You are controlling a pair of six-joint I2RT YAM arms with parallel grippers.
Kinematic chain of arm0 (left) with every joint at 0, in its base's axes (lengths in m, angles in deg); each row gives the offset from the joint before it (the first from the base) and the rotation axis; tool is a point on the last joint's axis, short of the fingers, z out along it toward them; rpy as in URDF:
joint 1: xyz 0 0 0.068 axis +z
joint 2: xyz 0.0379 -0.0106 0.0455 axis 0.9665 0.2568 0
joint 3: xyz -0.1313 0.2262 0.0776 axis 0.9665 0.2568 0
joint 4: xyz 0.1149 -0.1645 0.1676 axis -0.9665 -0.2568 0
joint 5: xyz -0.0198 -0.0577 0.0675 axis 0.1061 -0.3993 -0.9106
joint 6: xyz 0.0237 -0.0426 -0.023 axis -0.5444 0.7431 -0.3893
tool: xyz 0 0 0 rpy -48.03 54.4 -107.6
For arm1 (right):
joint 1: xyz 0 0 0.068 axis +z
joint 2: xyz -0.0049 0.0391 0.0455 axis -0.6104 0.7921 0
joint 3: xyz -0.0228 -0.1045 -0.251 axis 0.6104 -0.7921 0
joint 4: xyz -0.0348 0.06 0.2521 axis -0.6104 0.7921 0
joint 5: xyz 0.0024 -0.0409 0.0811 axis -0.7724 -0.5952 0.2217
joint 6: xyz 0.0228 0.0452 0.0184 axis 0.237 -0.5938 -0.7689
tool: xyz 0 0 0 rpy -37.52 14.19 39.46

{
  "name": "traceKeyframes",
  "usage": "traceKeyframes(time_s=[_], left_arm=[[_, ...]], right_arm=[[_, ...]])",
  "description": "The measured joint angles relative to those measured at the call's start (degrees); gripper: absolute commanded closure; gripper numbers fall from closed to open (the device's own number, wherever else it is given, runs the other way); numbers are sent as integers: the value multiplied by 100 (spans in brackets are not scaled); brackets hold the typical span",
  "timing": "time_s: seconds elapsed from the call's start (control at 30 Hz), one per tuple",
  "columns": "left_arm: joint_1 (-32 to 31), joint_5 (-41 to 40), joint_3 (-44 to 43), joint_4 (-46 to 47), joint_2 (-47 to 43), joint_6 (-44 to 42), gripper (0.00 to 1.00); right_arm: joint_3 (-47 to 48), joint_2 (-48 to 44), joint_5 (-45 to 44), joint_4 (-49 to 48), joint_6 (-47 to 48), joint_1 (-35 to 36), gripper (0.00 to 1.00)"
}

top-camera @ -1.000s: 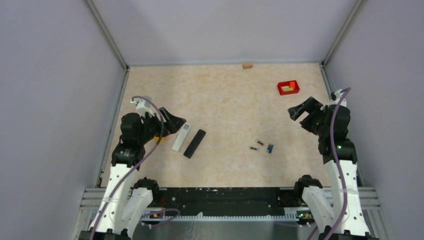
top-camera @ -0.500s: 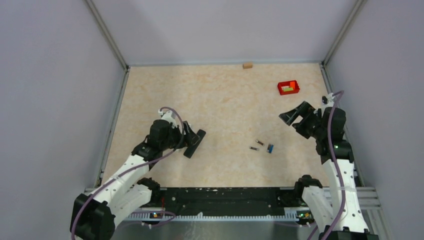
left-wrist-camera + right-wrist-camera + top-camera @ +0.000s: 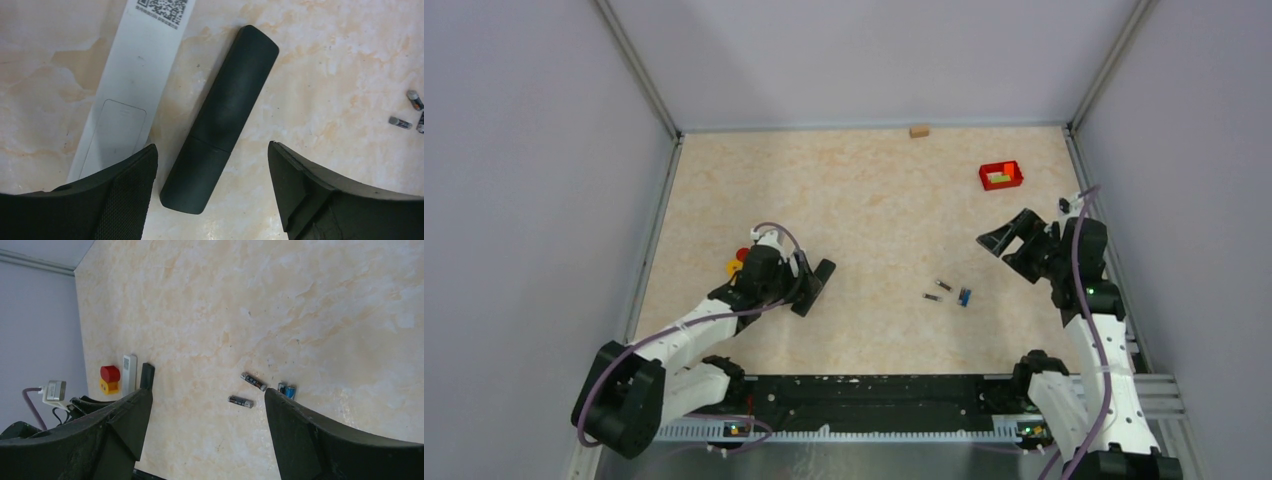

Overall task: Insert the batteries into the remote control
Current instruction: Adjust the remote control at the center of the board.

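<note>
Two remotes lie side by side left of centre, both back-up. The black remote (image 3: 818,281) (image 3: 222,120) shows a cover seam. The white remote (image 3: 131,85) carries a QR label and is hidden under the arm in the top view. My left gripper (image 3: 796,281) (image 3: 211,150) hangs low and open over the black remote's near end, its left finger above the white one. Two dark batteries (image 3: 938,291) (image 3: 247,391) and a small blue piece (image 3: 964,297) (image 3: 287,389) lie right of centre. My right gripper (image 3: 1007,241) (image 3: 206,395) hovers open and empty to their right.
A red bin (image 3: 1001,175) with green and orange bits sits at the back right. A small wooden block (image 3: 919,130) rests against the far wall. A red-and-yellow object (image 3: 737,262) (image 3: 110,378) stands just left of the left arm. Grey walls enclose the table.
My left arm has swung right from the left side and dropped low over the remotes, jaws narrowing slightly. The right gripper has drifted a little left. Batteries and remotes have not moved.
</note>
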Motion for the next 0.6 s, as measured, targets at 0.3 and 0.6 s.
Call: traceKeyframes(time_s=[0.3, 0.6], left_arm=[[-306, -42, -9, 190, 404, 310, 39], [-1075, 505, -57, 568, 632, 1158, 39]], right_arm=[[-101, 308, 61, -201, 63, 0, 16], [-105, 907, -472, 125, 402, 525, 20]])
